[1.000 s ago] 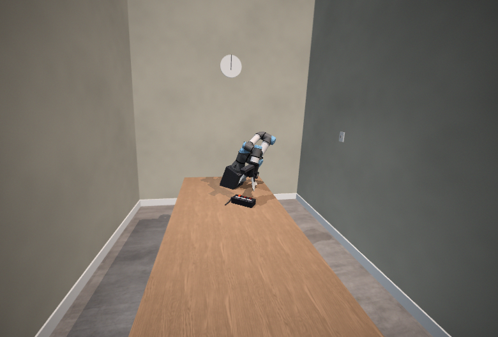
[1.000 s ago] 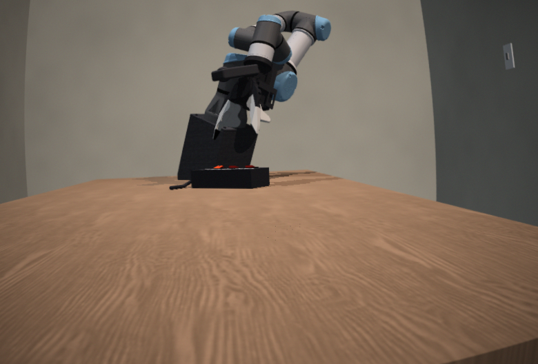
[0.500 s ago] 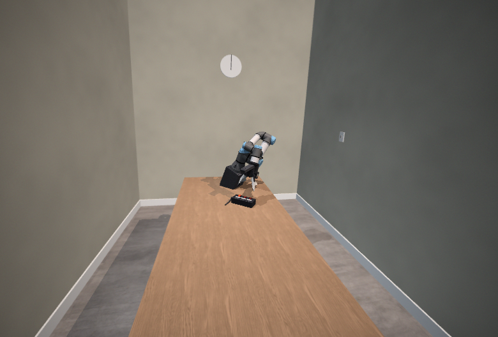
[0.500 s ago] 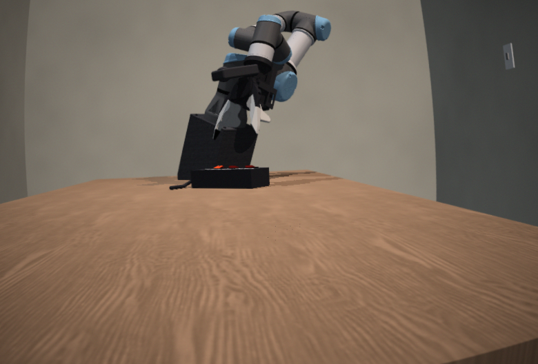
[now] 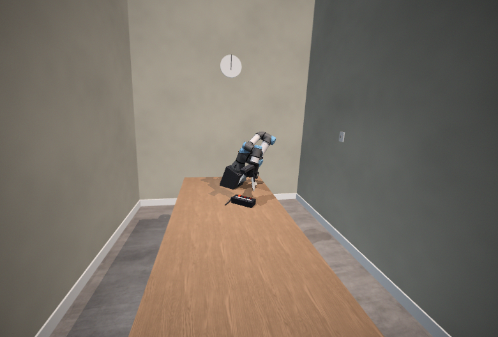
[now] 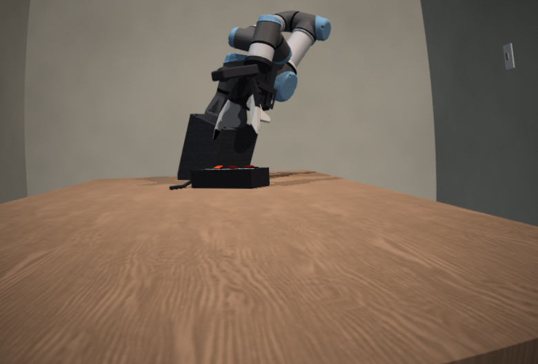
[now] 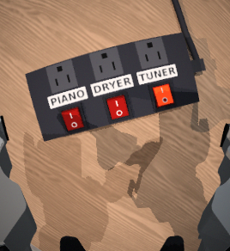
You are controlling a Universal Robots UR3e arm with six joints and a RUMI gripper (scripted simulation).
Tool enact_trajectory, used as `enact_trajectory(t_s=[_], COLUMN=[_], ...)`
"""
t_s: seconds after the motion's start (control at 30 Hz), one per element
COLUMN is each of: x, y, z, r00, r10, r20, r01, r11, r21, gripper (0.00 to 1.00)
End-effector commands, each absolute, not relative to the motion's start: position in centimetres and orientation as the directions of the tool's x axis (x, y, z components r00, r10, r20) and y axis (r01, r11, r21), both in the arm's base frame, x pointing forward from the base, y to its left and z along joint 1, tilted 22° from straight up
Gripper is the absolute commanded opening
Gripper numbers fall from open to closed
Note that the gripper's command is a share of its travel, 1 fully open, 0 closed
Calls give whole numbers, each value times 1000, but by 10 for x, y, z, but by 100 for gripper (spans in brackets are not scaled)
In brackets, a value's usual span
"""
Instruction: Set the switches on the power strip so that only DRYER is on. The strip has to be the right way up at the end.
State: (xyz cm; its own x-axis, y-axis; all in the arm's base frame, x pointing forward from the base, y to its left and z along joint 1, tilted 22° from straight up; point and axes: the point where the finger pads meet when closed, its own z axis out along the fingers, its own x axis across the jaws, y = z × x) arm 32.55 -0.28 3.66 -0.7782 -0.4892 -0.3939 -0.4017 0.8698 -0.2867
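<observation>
A black power strip (image 7: 111,92) lies face up on the wooden table, seen from above in the wrist view. It has three sockets labelled PIANO, DRYER and TUNER. The PIANO switch (image 7: 72,119) and the DRYER switch (image 7: 118,107) are dark red. The TUNER switch (image 7: 162,95) glows brighter orange-red. The strip also shows in the top view (image 5: 243,200) and the exterior view (image 6: 230,176). My gripper (image 6: 234,129) hangs open and empty above the strip, apart from it. Its two fingers frame the lower corners of the wrist view.
The arm's black base block (image 6: 208,146) stands just behind the strip. The strip's black cord (image 7: 184,30) runs off from its TUNER end. The long table (image 5: 241,260) stretches toward the cameras.
</observation>
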Motion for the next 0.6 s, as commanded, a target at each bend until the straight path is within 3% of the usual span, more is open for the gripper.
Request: enact_trajectory(t_s=[0.0, 0.57], x=[326, 327], y=[-3, -6], z=[37, 39], r00=[-778, -789], r10=[-490, -470], r20=[-395, -395], r01=[-401, -391], r11=[869, 881], r21=[-288, -267], gripper=[100, 100])
